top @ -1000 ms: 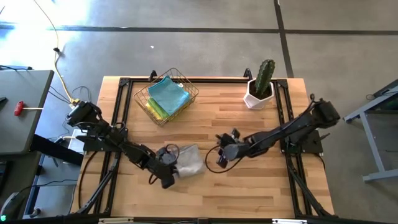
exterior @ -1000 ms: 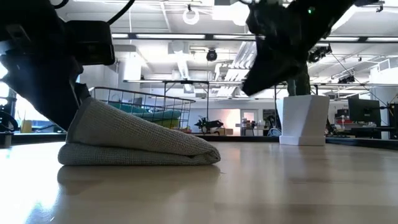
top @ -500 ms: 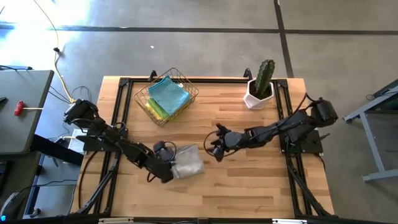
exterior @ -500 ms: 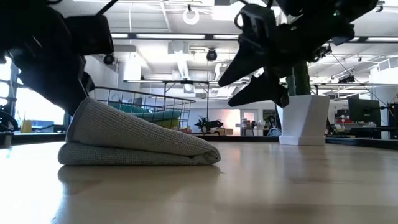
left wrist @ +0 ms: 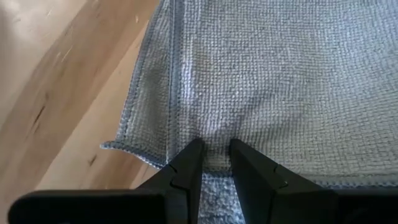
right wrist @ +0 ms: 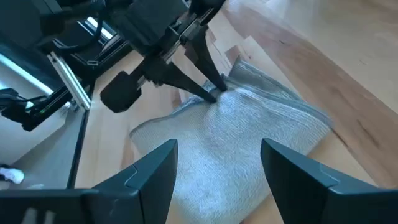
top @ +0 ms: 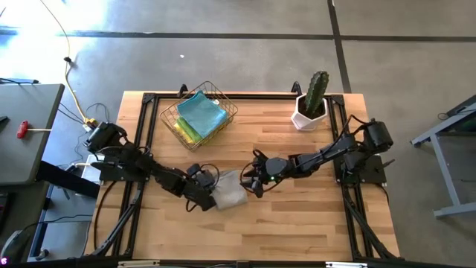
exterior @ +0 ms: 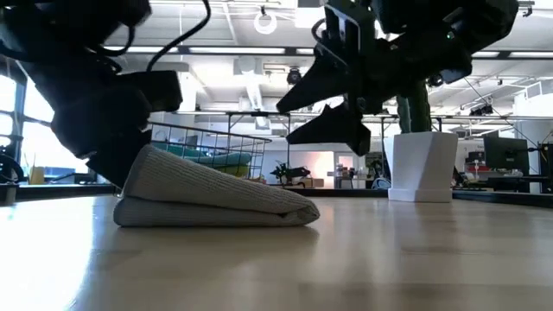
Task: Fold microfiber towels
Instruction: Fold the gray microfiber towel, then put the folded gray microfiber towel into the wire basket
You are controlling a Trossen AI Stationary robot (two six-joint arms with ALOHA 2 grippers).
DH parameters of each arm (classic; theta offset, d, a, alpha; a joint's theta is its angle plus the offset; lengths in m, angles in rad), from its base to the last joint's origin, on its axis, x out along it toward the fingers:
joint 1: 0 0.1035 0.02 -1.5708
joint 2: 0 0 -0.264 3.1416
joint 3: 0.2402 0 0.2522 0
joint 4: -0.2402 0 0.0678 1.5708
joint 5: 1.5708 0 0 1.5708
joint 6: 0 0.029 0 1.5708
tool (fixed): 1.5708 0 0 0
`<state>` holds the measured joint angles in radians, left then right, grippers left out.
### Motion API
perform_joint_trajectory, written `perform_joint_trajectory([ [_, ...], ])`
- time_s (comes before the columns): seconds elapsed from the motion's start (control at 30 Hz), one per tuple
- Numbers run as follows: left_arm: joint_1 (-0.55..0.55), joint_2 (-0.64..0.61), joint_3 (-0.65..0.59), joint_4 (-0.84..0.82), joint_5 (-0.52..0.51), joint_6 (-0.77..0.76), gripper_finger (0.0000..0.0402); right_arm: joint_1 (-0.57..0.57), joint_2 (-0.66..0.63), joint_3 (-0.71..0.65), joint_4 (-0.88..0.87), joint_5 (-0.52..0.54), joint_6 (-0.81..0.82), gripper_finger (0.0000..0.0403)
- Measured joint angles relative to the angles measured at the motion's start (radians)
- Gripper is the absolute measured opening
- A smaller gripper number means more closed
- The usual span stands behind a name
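The grey towel lies folded near the middle of the tabletop, toward its front edge. The left gripper pinches the towel's edge between nearly closed fingers. The right gripper hovers just above the towel, fingers spread wide and holding nothing.

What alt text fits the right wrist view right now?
The left gripper pinches one edge of the folded grey towel on the wooden table. The right gripper hangs open above the towel.
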<state>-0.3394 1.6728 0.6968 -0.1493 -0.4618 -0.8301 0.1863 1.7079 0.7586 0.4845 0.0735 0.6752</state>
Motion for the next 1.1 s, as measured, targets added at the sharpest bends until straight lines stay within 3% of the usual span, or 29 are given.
perform_joint_trajectory([
  [0.3,0.097,-0.124,0.033,-0.116,0.221,0.06,0.0088,-0.008,-0.012,-0.001,-0.018,-0.019,-0.06,0.0224],
  [0.47,0.103,-0.202,0.073,-0.254,0.304,0.067,0.0114,-0.024,-0.138,-0.001,-0.133,-0.154,-0.14,0.0224],
  [0.57,0.094,-0.253,0.082,-0.323,0.338,0.033,0.0125,-0.025,-0.239,-0.005,-0.284,-0.148,-0.214,0.0224],
  [0.67,0.075,-0.307,0.081,-0.45,0.371,-0.056,0.0128,-0.015,-0.335,-0.005,-0.482,-0.087,-0.256,0.0224],
  [0.8,0.023,-0.369,0.082,-0.582,0.339,-0.21,0.0128,0.025,-0.435,-0.005,-0.718,0.082,-0.246,0.0224],
  [0.93,-0.035,-0.401,0.081,-0.614,0.274,-0.336,0.0128,0.088,-0.495,-0.005,-0.896,0.212,-0.172,0.0224],
  [1.1,-0.07,-0.406,0.081,-0.63,0.226,-0.387,0.0128,0.188,-0.526,-0.005,-1.092,0.372,-0.061,0.0224],
])
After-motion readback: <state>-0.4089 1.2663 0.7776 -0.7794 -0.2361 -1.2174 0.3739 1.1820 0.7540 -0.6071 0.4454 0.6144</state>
